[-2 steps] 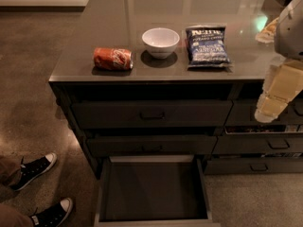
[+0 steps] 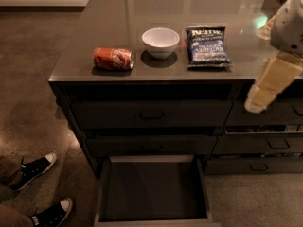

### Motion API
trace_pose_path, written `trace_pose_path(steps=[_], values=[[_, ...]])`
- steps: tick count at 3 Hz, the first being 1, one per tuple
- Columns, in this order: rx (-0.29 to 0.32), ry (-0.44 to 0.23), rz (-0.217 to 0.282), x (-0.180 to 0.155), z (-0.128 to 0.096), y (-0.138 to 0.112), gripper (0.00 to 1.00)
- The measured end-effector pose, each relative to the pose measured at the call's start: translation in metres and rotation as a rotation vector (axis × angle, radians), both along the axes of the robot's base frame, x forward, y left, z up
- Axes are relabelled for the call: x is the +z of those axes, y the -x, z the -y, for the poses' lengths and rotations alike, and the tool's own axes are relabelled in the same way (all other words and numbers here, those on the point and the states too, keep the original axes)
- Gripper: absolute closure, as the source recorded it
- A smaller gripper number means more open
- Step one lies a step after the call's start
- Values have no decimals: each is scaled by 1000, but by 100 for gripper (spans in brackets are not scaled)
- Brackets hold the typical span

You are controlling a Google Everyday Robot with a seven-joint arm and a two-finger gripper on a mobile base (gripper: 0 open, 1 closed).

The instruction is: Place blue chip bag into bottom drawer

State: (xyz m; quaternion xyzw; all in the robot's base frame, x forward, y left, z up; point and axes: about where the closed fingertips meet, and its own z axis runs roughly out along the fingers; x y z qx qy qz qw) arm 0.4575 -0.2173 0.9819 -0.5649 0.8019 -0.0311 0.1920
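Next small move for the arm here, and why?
Probably bring the gripper over the blue chip bag. The bag lies flat and untouched on the countertop beside the white bowl, the gripper hangs above the counter's right front edge, and the bottom drawer is already pulled open.

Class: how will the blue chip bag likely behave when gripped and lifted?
Probably light and floppy: the blue chip bag lies flat, puffed and crinkled. Its glossy film may slip or crush. The end effector hangs to its right, above the countertop.
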Motion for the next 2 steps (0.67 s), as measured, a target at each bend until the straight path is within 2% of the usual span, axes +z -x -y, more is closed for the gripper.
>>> trace_pose_path(steps=[1, 2], values=[[-78, -78, 35, -2, 0, -32, 0], [-142, -167, 97, -8, -4, -73, 0]])
